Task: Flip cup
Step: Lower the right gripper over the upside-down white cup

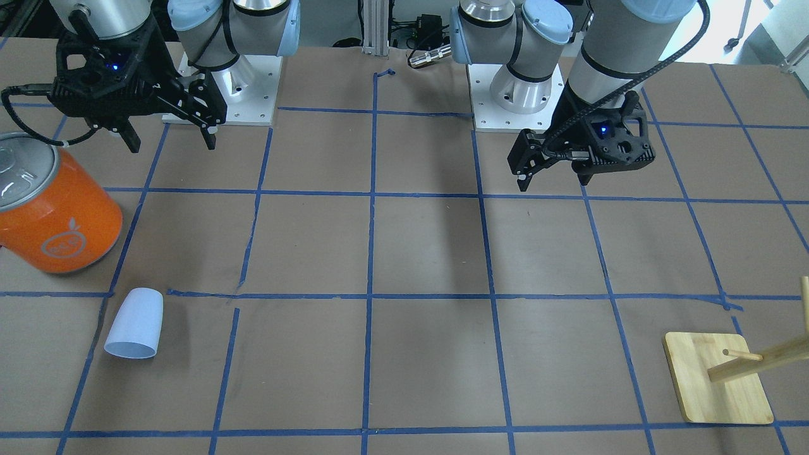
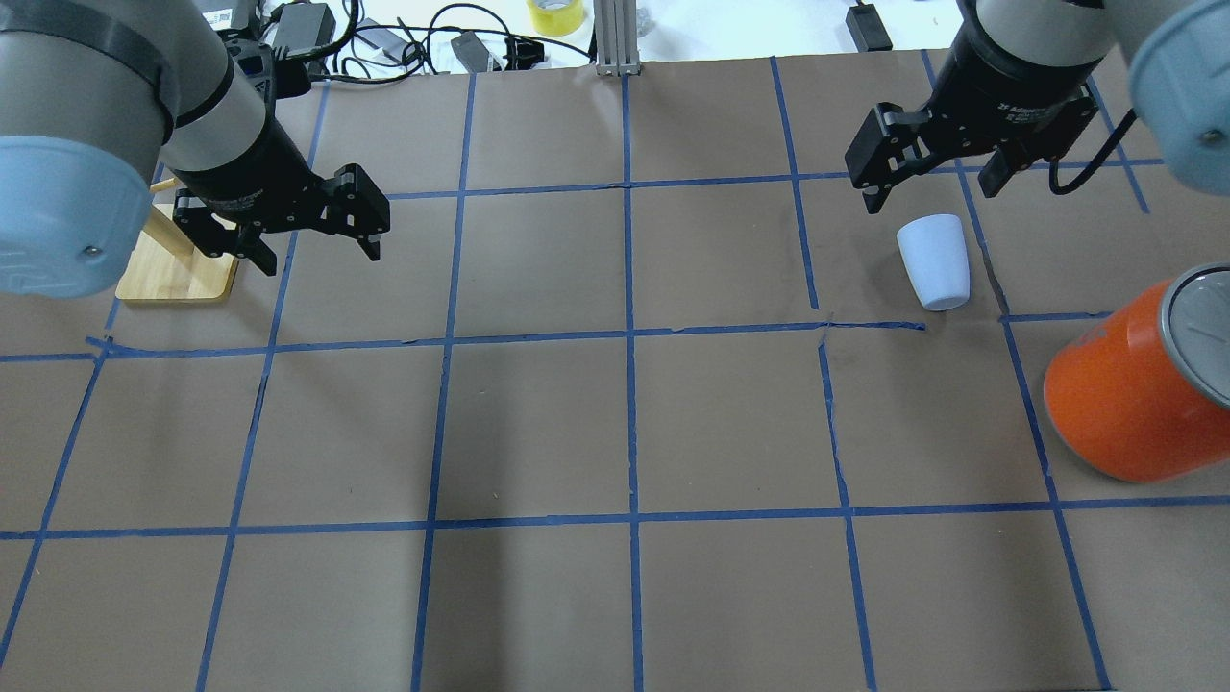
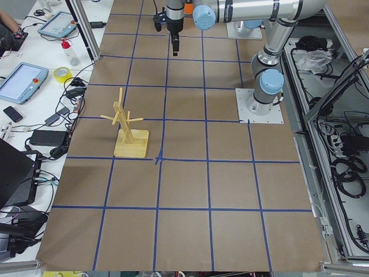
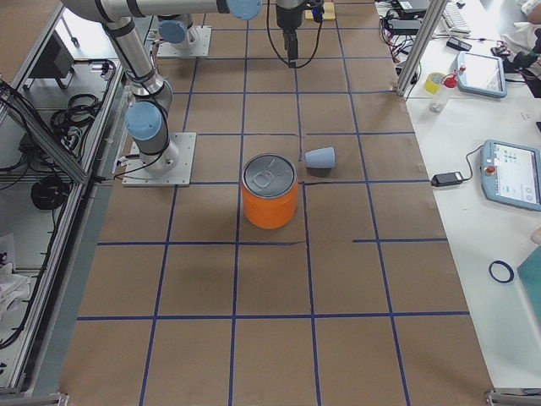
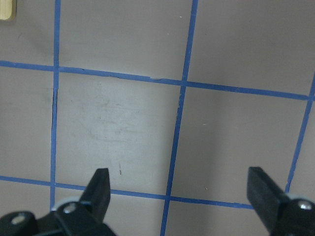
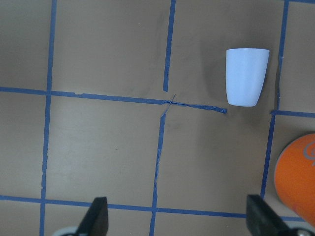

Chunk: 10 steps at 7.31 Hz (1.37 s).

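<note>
The pale blue-white cup (image 1: 134, 323) lies on its side on the brown table, toward the robot's right and far from its base. It also shows in the overhead view (image 2: 932, 259), the exterior right view (image 4: 319, 157) and the right wrist view (image 6: 246, 76). My right gripper (image 2: 927, 187) is open and empty, raised above the table well away from the cup; in the front-facing view (image 1: 172, 144) it hangs near its base. My left gripper (image 2: 319, 258) is open and empty, raised over bare table (image 5: 178, 179).
A large orange can (image 2: 1124, 404) with a silver lid stands next to the cup, nearer the robot's right table end (image 1: 63, 215). A wooden peg stand (image 2: 178, 274) (image 1: 714, 379) sits by the left gripper. Blue tape lines grid the table.
</note>
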Each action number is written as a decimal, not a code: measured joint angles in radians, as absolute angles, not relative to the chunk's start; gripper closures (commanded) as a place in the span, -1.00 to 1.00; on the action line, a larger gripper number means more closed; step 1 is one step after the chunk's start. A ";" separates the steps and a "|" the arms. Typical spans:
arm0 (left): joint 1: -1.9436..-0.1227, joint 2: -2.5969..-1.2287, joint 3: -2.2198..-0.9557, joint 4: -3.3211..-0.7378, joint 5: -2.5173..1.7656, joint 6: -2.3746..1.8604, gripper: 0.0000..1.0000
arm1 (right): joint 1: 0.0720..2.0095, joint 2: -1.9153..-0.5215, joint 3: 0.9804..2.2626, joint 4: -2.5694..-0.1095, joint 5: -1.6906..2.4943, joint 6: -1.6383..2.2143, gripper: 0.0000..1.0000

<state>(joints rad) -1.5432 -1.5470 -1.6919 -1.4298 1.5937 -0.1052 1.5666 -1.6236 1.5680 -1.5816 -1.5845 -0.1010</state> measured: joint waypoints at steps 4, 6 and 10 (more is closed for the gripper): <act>-1.543 -1.546 -1.693 -1.430 1.595 -0.104 -1.00 | 1.556 -1.614 1.568 -1.561 -1.591 -0.093 -1.00; -1.543 -1.546 -1.693 -1.429 1.595 -0.103 -1.00 | 1.554 -1.611 1.572 -1.573 -1.582 -0.084 -1.00; -1.543 -1.546 -1.694 -1.428 1.594 -0.103 -1.00 | 1.530 -1.524 1.564 -1.680 -1.577 -0.084 -1.00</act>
<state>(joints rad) -1.5432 -1.5462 -1.6935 -1.4283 1.5942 -0.1028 1.5299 -1.5243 1.5638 -1.6799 -1.5767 -0.0835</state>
